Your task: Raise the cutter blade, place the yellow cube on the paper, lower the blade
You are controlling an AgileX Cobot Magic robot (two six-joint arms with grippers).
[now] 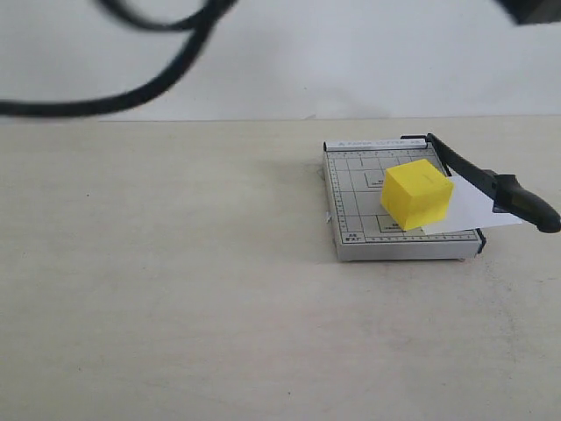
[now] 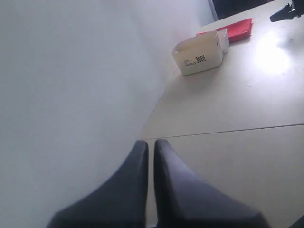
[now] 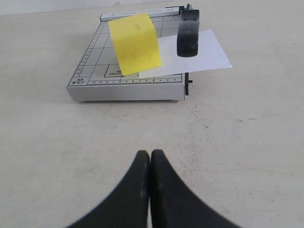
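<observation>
The grey gridded cutter board [image 1: 359, 206] lies on the table, right of centre. The yellow cube [image 1: 416, 195] stands on it, its right side resting on the white paper [image 1: 478, 209], which sticks out past the board's right edge. The cutter blade [image 1: 504, 191] is raised over the paper, its black handle up in the air. In the right wrist view the cube [image 3: 135, 43], paper [image 3: 199, 54] and blade handle [image 3: 188, 33] sit ahead of my right gripper [image 3: 150, 154], which is shut, empty and well short of the board. My left gripper [image 2: 151, 142] is shut and empty, facing a wall.
A white box [image 2: 197, 53] and a red flat thing [image 2: 237, 28] sit far off by the wall in the left wrist view. A black cable [image 1: 149, 79] hangs across the exterior view's top left, and a dark arm part [image 1: 536, 9] shows at the top right.
</observation>
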